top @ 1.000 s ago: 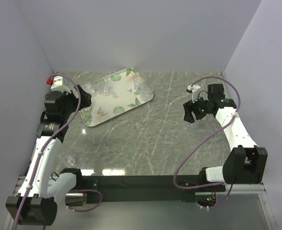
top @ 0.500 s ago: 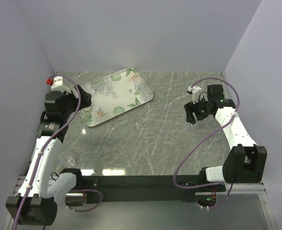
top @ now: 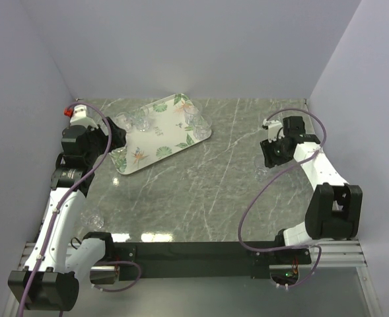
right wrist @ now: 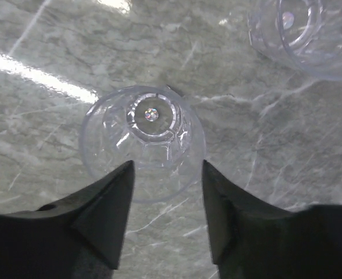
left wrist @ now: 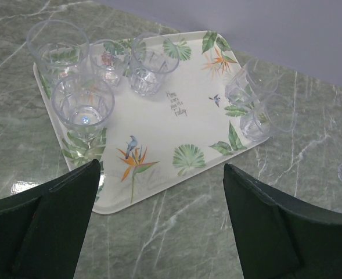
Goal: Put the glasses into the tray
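Right gripper (right wrist: 166, 167) sits half-closed over one glass (right wrist: 141, 116) on the table (top: 207, 191), well right of the tray (top: 161, 140); I can't tell whether it grips. Left gripper (left wrist: 162, 168), wide open and empty, hovers beside the tray.

This is a robotics lab test cell, not a home or a kitchen. Plain pale-lilac walls (top: 194, 46) fill the top, left and right of the overhead view, boxing in a green marble-patterned table (top: 207, 191). Along the bottom edge, a white-and-black left arm (top: 59, 205) and right arm (top: 323, 173) stand on a black bar (top: 194, 251) and a metal rail (top: 333, 259), with purple cables (top: 242, 228) looping loose. At upper left, a leaf-printed tray (top: 156, 137) with clear glasses (top: 141, 120) is household ware on this bench.
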`<move>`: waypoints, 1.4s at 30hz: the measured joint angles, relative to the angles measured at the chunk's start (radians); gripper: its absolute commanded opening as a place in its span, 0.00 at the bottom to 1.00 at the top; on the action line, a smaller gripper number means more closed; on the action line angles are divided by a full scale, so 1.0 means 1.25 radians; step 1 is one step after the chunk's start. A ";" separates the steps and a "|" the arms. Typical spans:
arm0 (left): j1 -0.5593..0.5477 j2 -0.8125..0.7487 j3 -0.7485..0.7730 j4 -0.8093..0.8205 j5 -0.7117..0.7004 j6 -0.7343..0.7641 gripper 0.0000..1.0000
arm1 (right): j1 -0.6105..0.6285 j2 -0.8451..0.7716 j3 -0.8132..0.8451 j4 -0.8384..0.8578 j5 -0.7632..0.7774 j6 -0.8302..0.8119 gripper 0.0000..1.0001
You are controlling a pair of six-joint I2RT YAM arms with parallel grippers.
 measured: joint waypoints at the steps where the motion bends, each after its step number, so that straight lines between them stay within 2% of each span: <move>1: 0.000 0.000 0.000 0.000 0.000 0.000 0.93 | -0.002 0.014 0.000 0.001 0.005 0.008 0.51; 7: 0.000 0.000 0.000 0.000 0.000 0.000 0.93 | -0.019 0.051 0.019 0.023 0.030 0.028 0.36; 15: 0.000 0.000 0.000 0.000 0.000 0.000 0.93 | -0.020 0.095 0.017 0.023 0.023 0.042 0.34; 17: 0.000 0.000 0.000 0.000 0.001 0.000 0.92 | -0.020 0.094 0.017 0.024 0.021 0.043 0.31; 21: 0.000 0.000 0.000 0.001 0.008 0.000 0.93 | -0.020 0.094 0.017 0.024 0.017 0.045 0.16; 22: 0.000 0.000 0.000 0.001 0.013 0.000 0.93 | -0.020 0.094 0.017 0.023 0.014 0.046 0.09; 25: 0.000 0.000 -0.002 0.007 0.038 0.000 0.93 | -0.020 0.094 0.017 0.023 -0.003 0.046 0.00; 30: 0.000 0.003 -0.016 0.043 0.152 -0.006 0.93 | -0.020 0.090 0.017 0.023 -0.045 0.045 0.00; 32: 0.000 0.012 -0.022 0.074 0.226 -0.021 1.00 | -0.020 0.076 0.017 0.023 -0.066 0.046 0.00; 36: -0.008 0.033 -0.058 0.151 0.352 -0.073 0.99 | -0.012 0.031 0.019 0.022 -0.093 0.049 0.00; 39: -0.033 0.057 -0.073 0.186 0.405 -0.117 0.99 | 0.014 0.005 0.034 0.016 -0.082 0.057 0.00; 42: -0.088 0.093 -0.073 0.210 0.422 -0.158 0.99 | 0.083 -0.025 0.046 0.021 -0.027 0.072 0.00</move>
